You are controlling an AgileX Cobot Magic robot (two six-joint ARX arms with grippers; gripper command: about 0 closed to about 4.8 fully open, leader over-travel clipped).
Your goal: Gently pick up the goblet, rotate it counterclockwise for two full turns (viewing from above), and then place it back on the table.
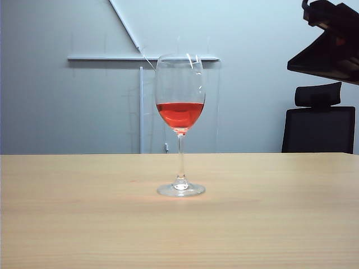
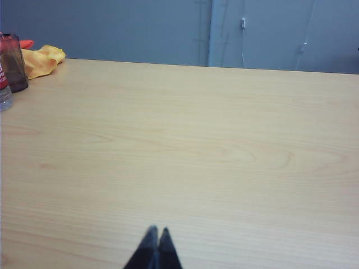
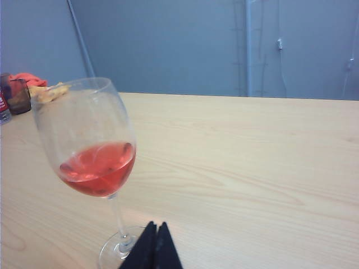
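The goblet (image 1: 180,126) stands upright on the counter (image 1: 67,224), midway between its side edges. The right tool (image 3: 155,227), pinched together and empty, hovers just beside the goblet's foot. The left tool (image 2: 156,231), likewise pinched, hangs over bare counter.

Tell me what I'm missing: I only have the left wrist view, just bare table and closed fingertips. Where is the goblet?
Observer: The goblet stands upright on the table, mid-table in the exterior view, holding red liquid.
Operator: Is the right gripper on it?
Observer: No. The right gripper is shut and empty, its tips apart from the goblet's foot.
Operator: And my left gripper, seen from outside?
Observer: The left gripper doesn't appear in the exterior view.
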